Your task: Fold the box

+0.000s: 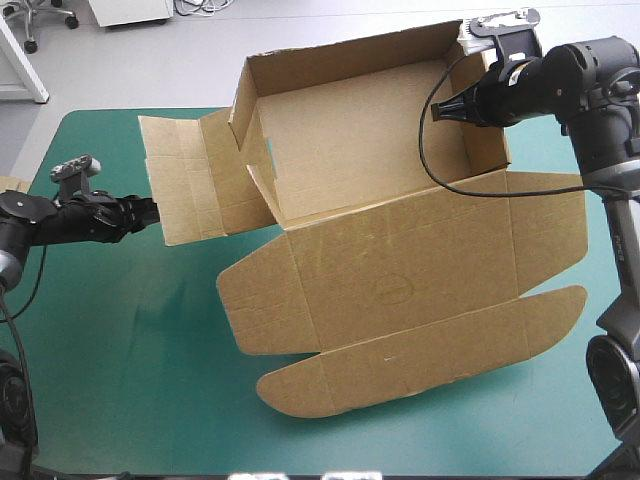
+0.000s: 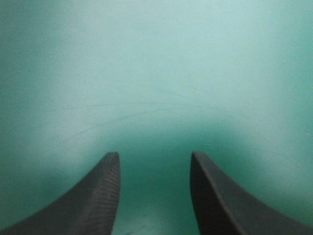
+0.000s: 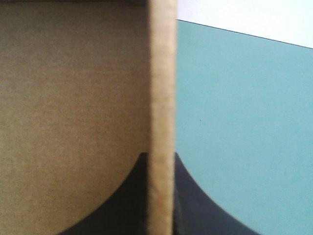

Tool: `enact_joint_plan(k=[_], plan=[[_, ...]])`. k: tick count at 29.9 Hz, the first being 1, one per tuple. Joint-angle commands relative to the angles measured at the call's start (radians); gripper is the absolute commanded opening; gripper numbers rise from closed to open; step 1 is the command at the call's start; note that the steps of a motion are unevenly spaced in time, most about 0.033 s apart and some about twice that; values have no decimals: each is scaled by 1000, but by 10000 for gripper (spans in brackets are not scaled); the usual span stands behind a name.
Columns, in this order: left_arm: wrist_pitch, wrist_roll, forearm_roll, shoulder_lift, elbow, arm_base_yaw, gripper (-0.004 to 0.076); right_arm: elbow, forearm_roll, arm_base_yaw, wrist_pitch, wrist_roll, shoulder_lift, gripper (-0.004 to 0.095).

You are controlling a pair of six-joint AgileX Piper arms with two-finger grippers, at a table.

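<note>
Right fingers (image 3: 200, 205) grip the box (image 1: 400, 280) wall at two o'clock; left fingers (image 2: 95, 200) spread empty at nine. Best pin it while lifting the side flap (image 1: 185, 190) squarely.

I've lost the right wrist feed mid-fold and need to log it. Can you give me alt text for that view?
The right gripper is shut on a wall of the brown box, whose cut edge runs straight ahead between its black fingers. Brown board fills one side, the teal-green cover the other.
</note>
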Motion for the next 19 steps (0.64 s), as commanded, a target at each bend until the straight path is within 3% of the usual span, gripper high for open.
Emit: enact_joint_plan(k=[1,8,12,19], plan=[[88,273,-375,12,-10,4,335,-33,47,-7,6,10,-61,-20],[256,502,-738,84,-10,4,335,-33,70,-7,6,10,-72,-19],[463,556,-935,115,-10,4,335,-33,65,-7,6,10,-72,-19],[461,540,-953,111,-12,-15,335,-33,63,-7,6,10,-70,-19]])
